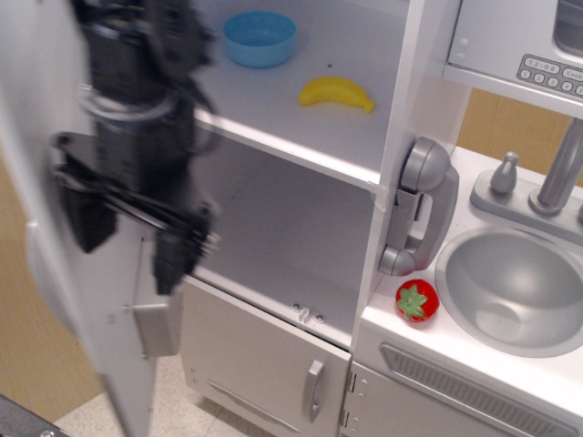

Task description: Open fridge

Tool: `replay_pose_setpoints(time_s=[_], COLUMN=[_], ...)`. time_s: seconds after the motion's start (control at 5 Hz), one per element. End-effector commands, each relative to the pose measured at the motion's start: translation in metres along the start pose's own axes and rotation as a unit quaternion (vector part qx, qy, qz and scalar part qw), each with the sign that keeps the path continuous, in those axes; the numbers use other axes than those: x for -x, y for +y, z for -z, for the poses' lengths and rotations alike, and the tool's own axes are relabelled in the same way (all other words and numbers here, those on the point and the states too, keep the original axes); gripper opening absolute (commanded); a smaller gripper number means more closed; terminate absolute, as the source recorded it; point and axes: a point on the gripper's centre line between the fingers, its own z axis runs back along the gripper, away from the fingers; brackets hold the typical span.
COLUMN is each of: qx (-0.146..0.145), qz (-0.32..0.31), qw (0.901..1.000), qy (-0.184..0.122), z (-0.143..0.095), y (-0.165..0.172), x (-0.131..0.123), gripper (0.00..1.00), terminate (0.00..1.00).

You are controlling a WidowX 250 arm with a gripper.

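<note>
Fridge (301, 228) seen at centre with door (55, 228) swung wide toward nine o'clock, blurred gripper (127, 241) set before the door's inner face, fingers apparently parted, nothing seen held.

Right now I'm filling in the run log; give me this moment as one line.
task: open fridge | fridge: door swung wide | gripper: blurred against door's inner side, grip unclear | shelf: blue bowl, banana

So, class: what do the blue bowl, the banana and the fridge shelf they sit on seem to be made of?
Blue bowl: probably moulded plastic, with an even colour and a smooth, faintly glossy rim.
Banana: likely plastic too, uniformly yellow with a soft shine and no markings.
Fridge shelf: looks like white-painted board or wood, flat with a thick square edge and matte finish; the exact material is unclear.
</note>
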Motion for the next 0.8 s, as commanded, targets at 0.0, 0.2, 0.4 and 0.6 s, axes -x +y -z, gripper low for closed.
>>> replay_pose_setpoints(time_s=[0.0,0.2,0.4,0.6], qx=[-0.024,-0.01,0.01,0.023], qz=[-0.043,-0.06,-0.067,-0.067], qw=[0.9979,0.9969,0.995,0.9933], qy=[-0.042,-0.05,-0.073,-0.092], z=[-0.005,0.007,0.012,0.016], y=[0.07,0.094,0.1,0.097], x=[-0.012,-0.03,-0.057,-0.083], gripper=[1.0,1.0,1.0,1.0], terminate=[0.0,0.0,0.0,1.0])
